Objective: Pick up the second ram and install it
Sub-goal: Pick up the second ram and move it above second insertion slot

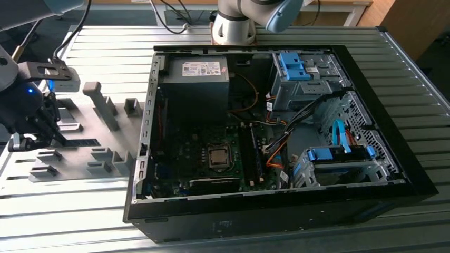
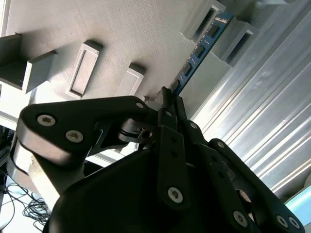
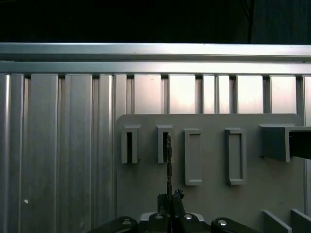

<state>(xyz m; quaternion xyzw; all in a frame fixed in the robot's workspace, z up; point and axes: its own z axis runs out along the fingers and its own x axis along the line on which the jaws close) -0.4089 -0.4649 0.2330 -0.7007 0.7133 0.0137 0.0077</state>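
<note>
The second ram (image 2: 197, 51) is a thin blue board with black chips. It is held on edge above the grey fixture plate (image 1: 105, 139), at the exterior view's left. Its far end sticks out free above the grey holder blocks (image 2: 228, 29). My gripper (image 2: 167, 94) is shut on the near end of the stick. In the first wrist view the second ram (image 3: 168, 165) shows edge-on as a dark line running from the gripper (image 3: 170, 198) to a slotted holder (image 3: 164, 144). In the exterior view the gripper (image 1: 49, 138) stands low over the plate, with the second ram (image 1: 81, 141) just beyond it.
An open black computer case (image 1: 393, 174) lies at the exterior view's right, with motherboard (image 1: 204, 153), power supply (image 1: 200, 71) and blue drive-bay clips (image 1: 292, 66). Several grey holders (image 1: 105, 105) rise from the plate. The table (image 1: 70, 205) is ribbed metal. The arm's base (image 1: 235, 23) stands behind the case.
</note>
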